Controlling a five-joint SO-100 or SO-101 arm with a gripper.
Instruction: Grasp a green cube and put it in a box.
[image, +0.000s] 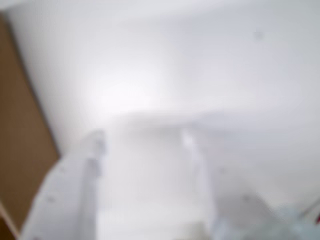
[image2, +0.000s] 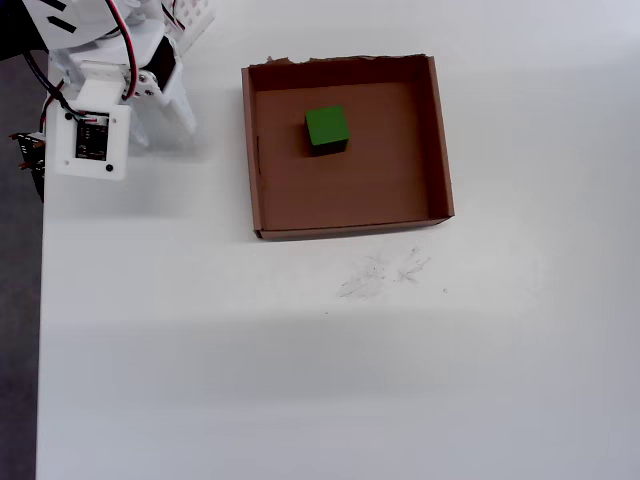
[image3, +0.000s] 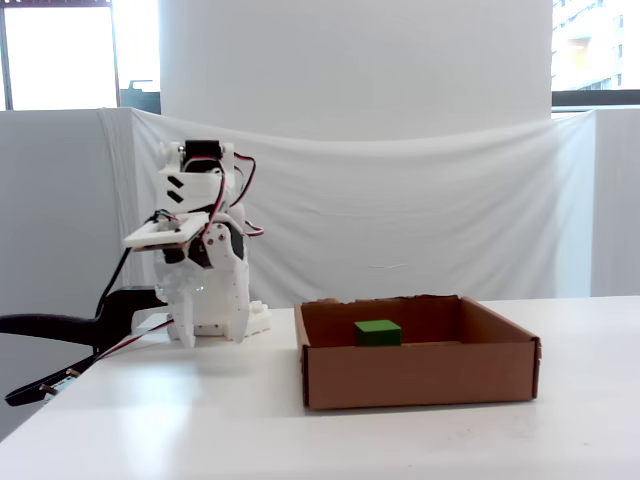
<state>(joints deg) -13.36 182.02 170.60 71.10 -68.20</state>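
Observation:
The green cube (image2: 326, 128) lies inside the box (image2: 441, 140), in its upper middle part in the overhead view. The fixed view shows the cube (image3: 378, 332) resting on the floor of the box (image3: 420, 376). My gripper (image2: 165, 125) is at the folded arm, left of the box and apart from it, pointing down at the table. In the blurred wrist view the two white fingers (image: 95, 150) stand apart, so the gripper (image: 141, 137) is open, with only white table between them. A brown strip (image: 20, 150) at that view's left edge looks like cardboard.
The arm's base and its cables (image3: 205, 300) stand at the table's left end. A black clamp (image3: 60, 328) juts past the table's left edge. Faint pencil scribbles (image2: 385, 272) mark the table below the box. A white cloth backdrop (image3: 400, 200) hangs behind.

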